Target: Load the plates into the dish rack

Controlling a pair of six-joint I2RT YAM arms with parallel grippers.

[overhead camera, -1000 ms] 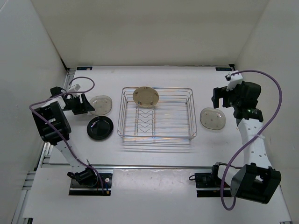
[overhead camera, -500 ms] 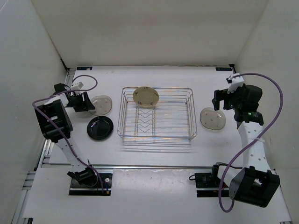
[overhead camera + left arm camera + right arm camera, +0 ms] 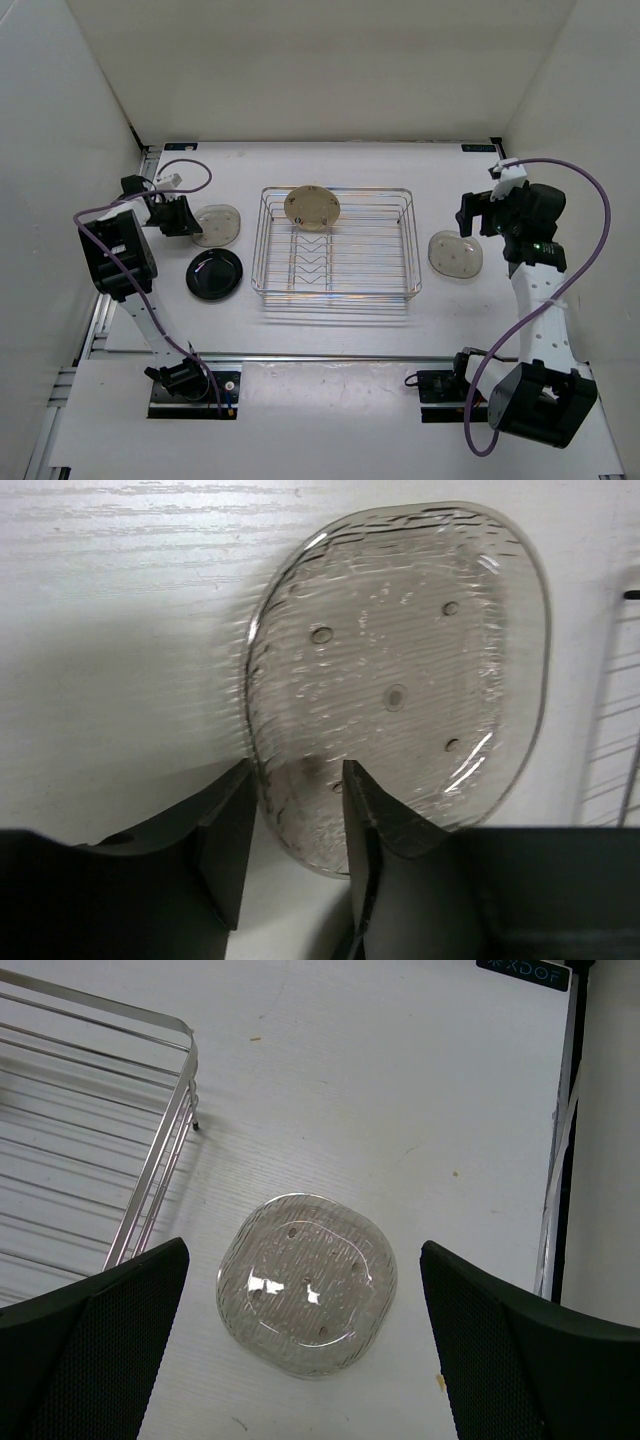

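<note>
Notably, the left gripper (image 3: 297,790) straddled the near rim of a smoky-grey plate (image 3: 400,670), jaws part-open and not yet pinching. A shallow bite risked the slick rim slipping free short of the dish rack (image 3: 333,243) at its right.

- We find the dish rack (image 3: 335,189) open from above. Only the tan plate (image 3: 312,208) leans at its far end, so the dividers on its near side are free.
- Left of the rack, the left grey plate (image 3: 216,224) and the black plate (image 3: 214,273) fill the strip. The left gripper (image 3: 298,780) straddles that grey plate's rim; we cannot tell whether it pinches.
- Right of the rack, the right grey plate (image 3: 307,1282) lies flat, apart from the rack's wall. The right gripper (image 3: 472,214) hangs over it, jaws spread wide.
- On the rack's near and far sides we see bare table (image 3: 330,330).
</note>
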